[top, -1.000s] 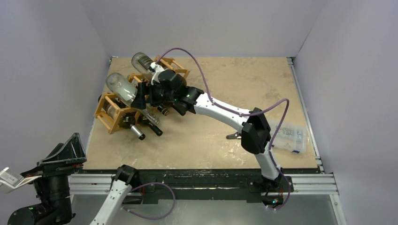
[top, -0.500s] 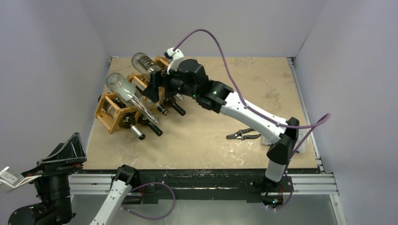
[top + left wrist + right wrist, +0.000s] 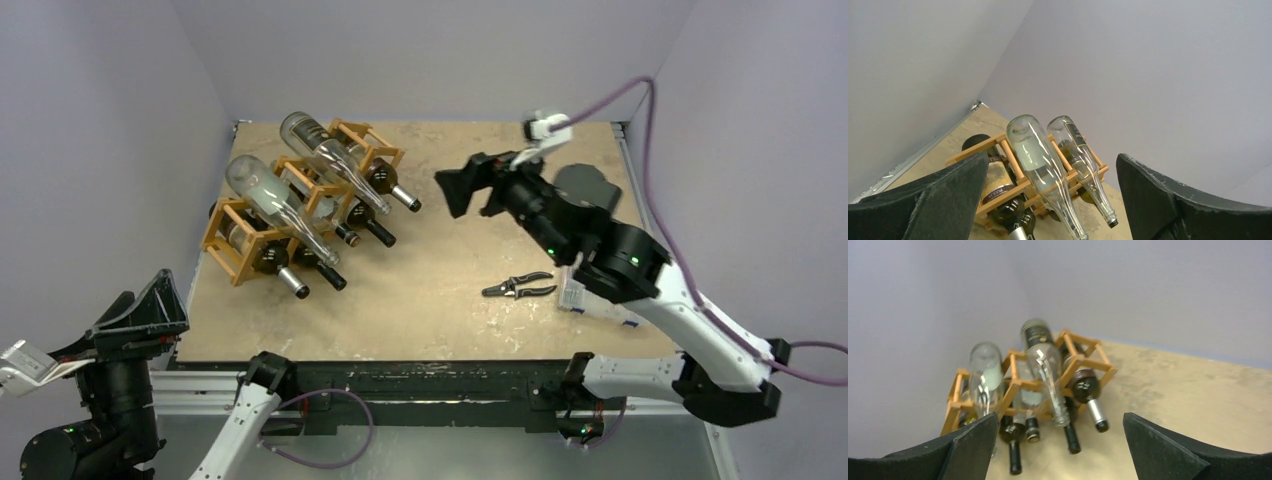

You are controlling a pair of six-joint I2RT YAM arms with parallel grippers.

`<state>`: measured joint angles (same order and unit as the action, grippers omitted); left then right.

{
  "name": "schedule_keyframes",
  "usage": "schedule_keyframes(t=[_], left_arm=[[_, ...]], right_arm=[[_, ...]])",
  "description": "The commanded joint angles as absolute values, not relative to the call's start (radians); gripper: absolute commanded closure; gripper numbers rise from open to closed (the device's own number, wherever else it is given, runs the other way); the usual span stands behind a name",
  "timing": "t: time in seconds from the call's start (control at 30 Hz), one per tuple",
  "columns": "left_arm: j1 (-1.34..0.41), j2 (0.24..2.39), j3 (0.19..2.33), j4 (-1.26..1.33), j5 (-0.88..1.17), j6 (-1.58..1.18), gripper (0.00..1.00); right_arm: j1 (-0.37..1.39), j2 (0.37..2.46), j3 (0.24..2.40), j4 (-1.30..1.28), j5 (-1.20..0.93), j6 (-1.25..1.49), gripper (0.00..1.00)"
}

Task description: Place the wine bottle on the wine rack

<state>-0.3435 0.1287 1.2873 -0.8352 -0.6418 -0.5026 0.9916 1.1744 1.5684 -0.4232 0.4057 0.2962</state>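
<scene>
Pliers lie near the right pincer, which gapes empty; left pincer gapes empty too.

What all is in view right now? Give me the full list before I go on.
wine rack: one, orange-brown wood, far left of the table
clear bottles: two, clear glass, lying slanted on top of the rack
dark bottles: at least four, dark glass, in the rack's lower cells
pliers: one, dark, on the table right of centre
plastic box: one, clear, near right, partly behind the right arm
table: one, beige
right gripper: one, black, open, empty, above the table right of the rack
left gripper: one, black, open, empty, off the near left corner
</scene>
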Motion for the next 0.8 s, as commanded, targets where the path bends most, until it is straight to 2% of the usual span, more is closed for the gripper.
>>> schedule_keyframes(t=[0.0,0.13,0.3,0.77], left_arm=[[-0.350,0.162,1.255,-0.721,-0.567,-0.412,0.00],[-0.349,0.165,1.240,-0.680,-0.535,-0.380,0.00],[-0.349,0.186,1.242,-0.666,-0.529,-0.384,0.00],[-0.350,0.247,1.264,-0.624,-0.519,-0.369,0.00]], right_arm=[[0.988,0.995,1.501,-0.413,0.640,0.197,0.01],[0.987,0.857,1.474,-0.425,0.751,0.146,0.01],[0.987,0.721,1.461,-0.449,0.793,0.126,0.01],[0.986,0.591,1.482,-0.502,0.888,0.113,0.01]])
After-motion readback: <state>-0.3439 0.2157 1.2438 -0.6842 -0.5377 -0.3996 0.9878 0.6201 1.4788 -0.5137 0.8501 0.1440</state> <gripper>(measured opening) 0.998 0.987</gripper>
